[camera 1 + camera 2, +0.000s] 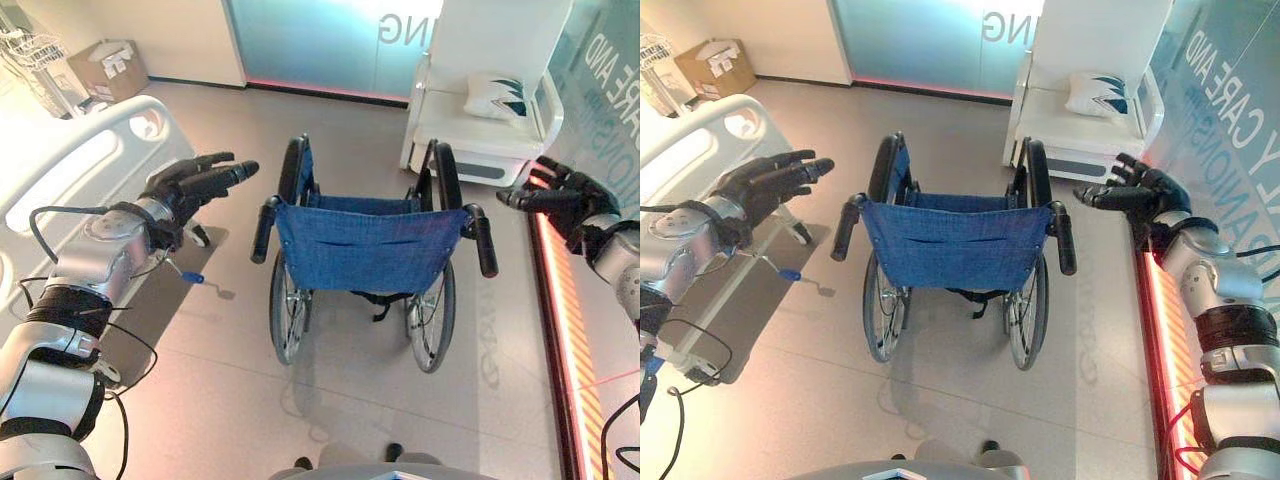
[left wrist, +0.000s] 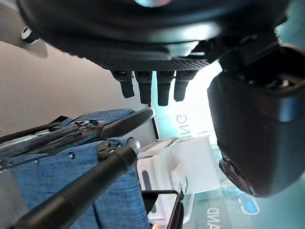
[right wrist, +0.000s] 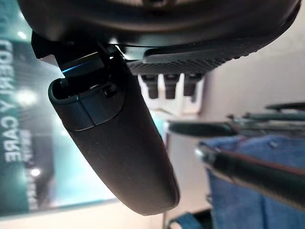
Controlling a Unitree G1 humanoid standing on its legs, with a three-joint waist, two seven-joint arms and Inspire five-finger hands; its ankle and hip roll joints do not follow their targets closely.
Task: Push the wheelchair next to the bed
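A wheelchair with a blue fabric back (image 1: 370,245) stands on the floor in front of me, its back toward me and two black push handles sticking out. My left hand (image 1: 200,182) hovers open just left of the left handle (image 1: 264,229), not touching it. Beside the right handle (image 1: 485,240) my right hand (image 1: 560,198) is open too, a short gap away. The white hospital bed (image 1: 70,175) runs along the far left. In the left wrist view the handle (image 2: 81,188) shows past my straight fingers (image 2: 145,88). The right wrist view has the other handle (image 3: 257,174) beyond the thumb (image 3: 119,143).
A white seat with a cushion (image 1: 495,100) stands beyond the wheelchair at the right. A glass wall with a glowing red floor strip (image 1: 560,330) lines the right side. A cardboard box (image 1: 108,68) sits in the far left corner.
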